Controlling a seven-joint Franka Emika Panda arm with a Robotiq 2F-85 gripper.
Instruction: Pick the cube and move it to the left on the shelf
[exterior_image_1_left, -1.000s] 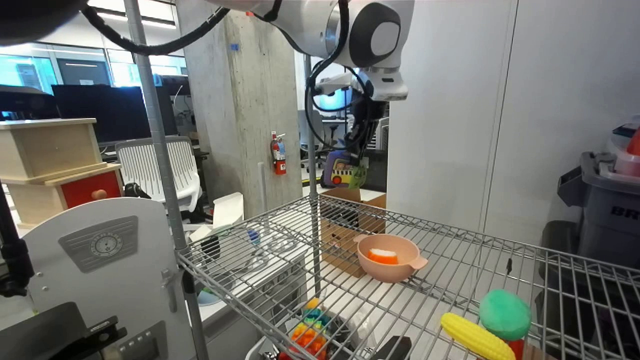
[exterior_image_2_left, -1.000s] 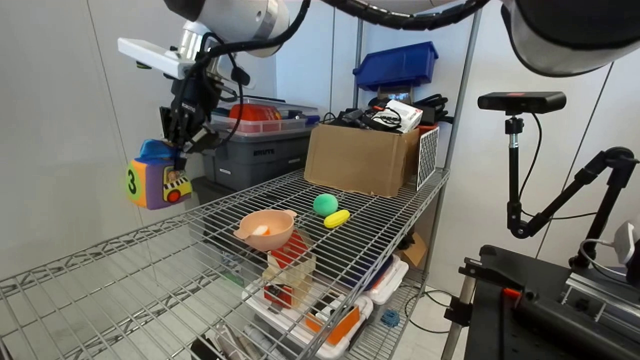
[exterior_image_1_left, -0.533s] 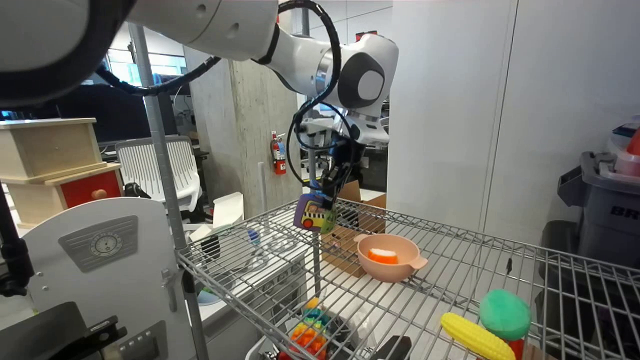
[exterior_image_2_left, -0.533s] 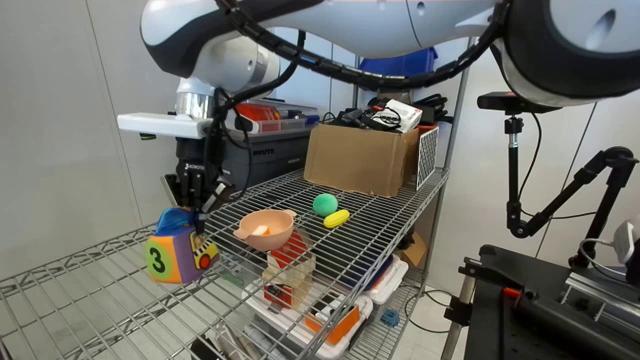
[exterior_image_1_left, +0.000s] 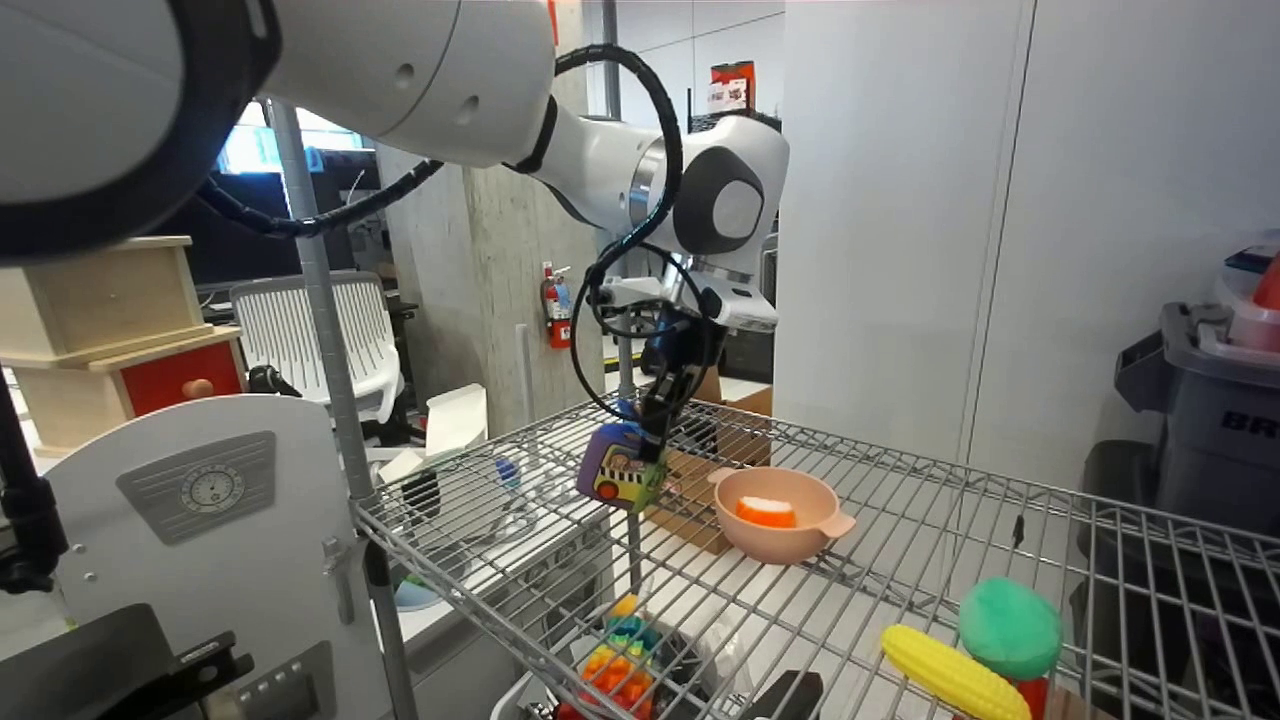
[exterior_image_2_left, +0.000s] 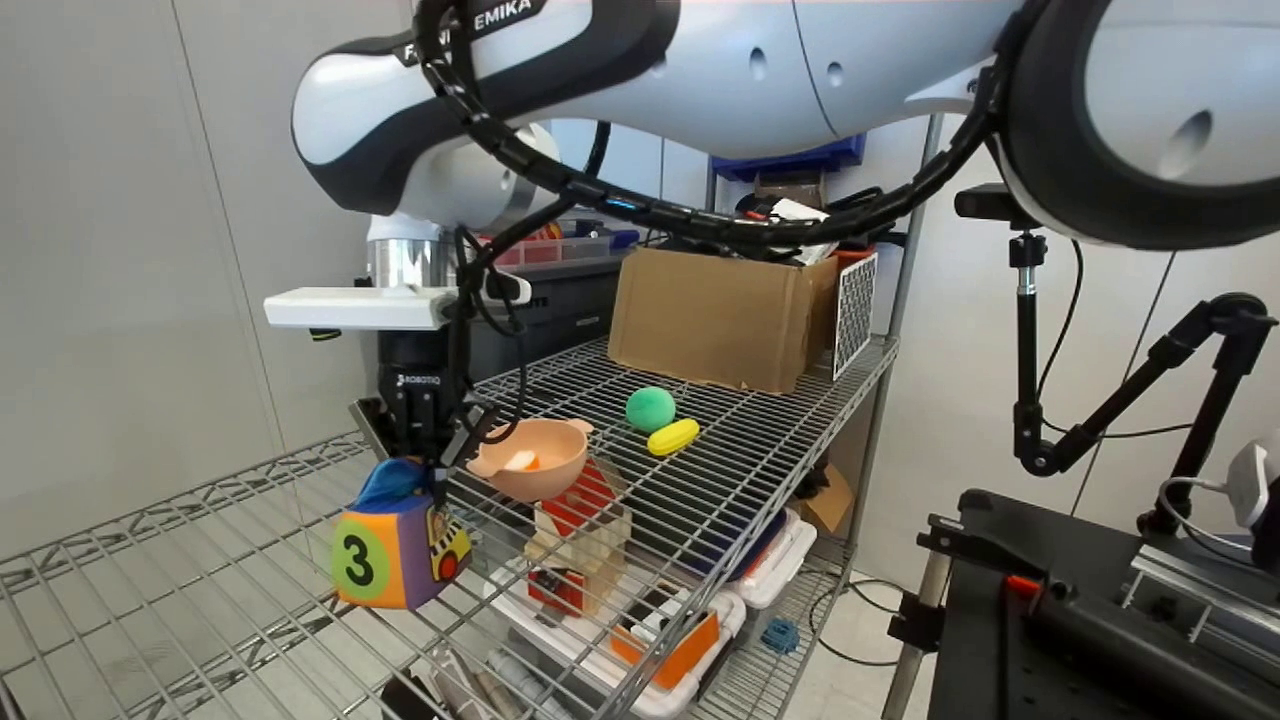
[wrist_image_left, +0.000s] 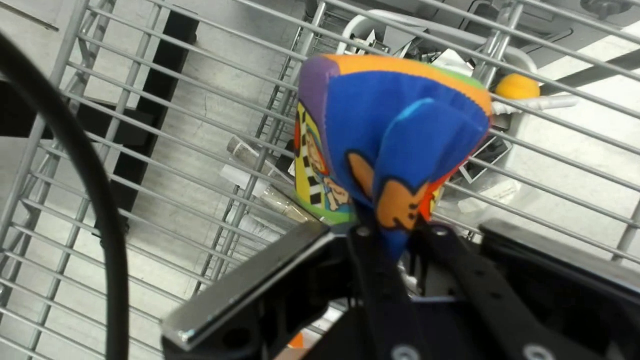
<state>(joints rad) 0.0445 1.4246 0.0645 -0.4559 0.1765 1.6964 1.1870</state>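
1. Multicoloured cloth cube (exterior_image_2_left: 402, 553) hangs beneath the black Robotiq gripper (exterior_image_2_left: 426, 474), over the silvery wire-grid shelf (exterior_image_1_left: 960, 476); whether it touches the wires, I cannot tell.
2. Jaws close together pinch its blue top, which points up; its sides look near equal.
3. Only in an exterior view does its green "3" circle (exterior_image_2_left: 358, 560) show; the wrist view shows a brown patch (wrist_image_left: 397, 202) on top.
4. In both exterior views, open grid runs left to the rim; a round peach bowl (exterior_image_1_left: 768, 546) stands near, right.
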